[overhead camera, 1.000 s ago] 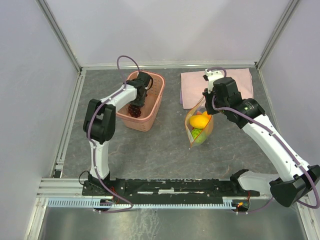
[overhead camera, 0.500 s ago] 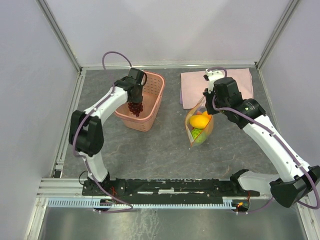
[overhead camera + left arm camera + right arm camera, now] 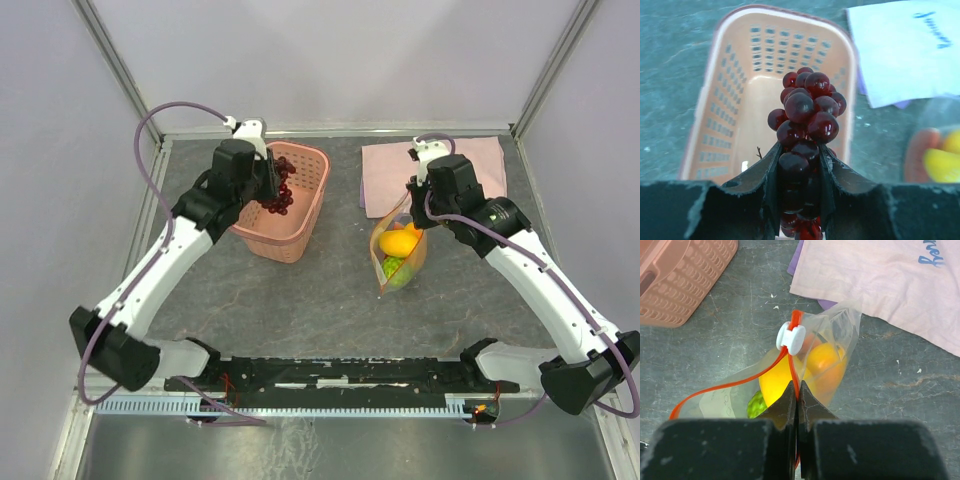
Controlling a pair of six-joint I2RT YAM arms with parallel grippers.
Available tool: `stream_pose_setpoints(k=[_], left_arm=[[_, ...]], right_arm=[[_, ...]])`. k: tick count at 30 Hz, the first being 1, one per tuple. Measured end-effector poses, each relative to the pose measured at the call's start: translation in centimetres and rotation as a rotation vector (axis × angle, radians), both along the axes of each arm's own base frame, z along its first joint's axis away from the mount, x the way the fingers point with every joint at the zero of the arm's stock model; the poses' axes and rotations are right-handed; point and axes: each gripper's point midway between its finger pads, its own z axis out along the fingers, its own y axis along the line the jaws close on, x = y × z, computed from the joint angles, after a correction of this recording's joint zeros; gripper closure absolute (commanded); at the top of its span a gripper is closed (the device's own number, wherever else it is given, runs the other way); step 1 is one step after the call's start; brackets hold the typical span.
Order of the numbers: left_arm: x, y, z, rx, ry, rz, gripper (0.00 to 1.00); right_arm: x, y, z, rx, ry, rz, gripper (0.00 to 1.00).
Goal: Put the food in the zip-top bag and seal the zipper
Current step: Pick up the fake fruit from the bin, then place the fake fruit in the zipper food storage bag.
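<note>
My left gripper is shut on the dark purple grapes and holds them in the air above the pink basket. My right gripper is shut on the red-orange zipper at the mouth of the clear zip-top bag, next to its white slider. The bag stands open and holds a yellow mango, an orange fruit and a bumpy green fruit. No watermelon slice shows.
A pink cloth lies at the back right, just behind the bag. The basket stands at the back left on the grey table. Walls and metal rails enclose the table on three sides.
My left arm has lifted the grapes up out of the basket and swung back to the left. The right arm and the bag have not moved.
</note>
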Motion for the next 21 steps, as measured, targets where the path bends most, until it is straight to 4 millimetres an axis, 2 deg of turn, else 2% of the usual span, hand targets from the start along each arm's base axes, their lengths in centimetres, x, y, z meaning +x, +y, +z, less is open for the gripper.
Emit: stream_pose_setpoints(k=[4,9,13,17,21], left_arm=[[-3.2,-2.7,2.9,-0.099,-0.092,-0.095,0.94],[-7.1,-6.1,5.1,-0.219,-0.155,-0.221,0.95],[-9.5,-9.2,6.0,-0.310,-0.189,-0.325,0.96],[-12.0,-12.9,6.1,-0.391,-0.198,-0.437,0.96],[-13.7,-15.6,6.8,-0.444,-0.203,-0.526,0.96]], right_arm=[[0.0,0.0,0.0,0.006,0.002,-0.006,0.98],[0.0,0.1,0.0,0.018,0.005,-0.014,0.98],[0.0,0.1,0.0,0.026,0.008,-0.021,0.98],[-0.1,0.3,0.0,0.037,0.012,-0.022,0.98],[-0.2,0.5,0.0,0.053,0.019,-0.019,0.98]])
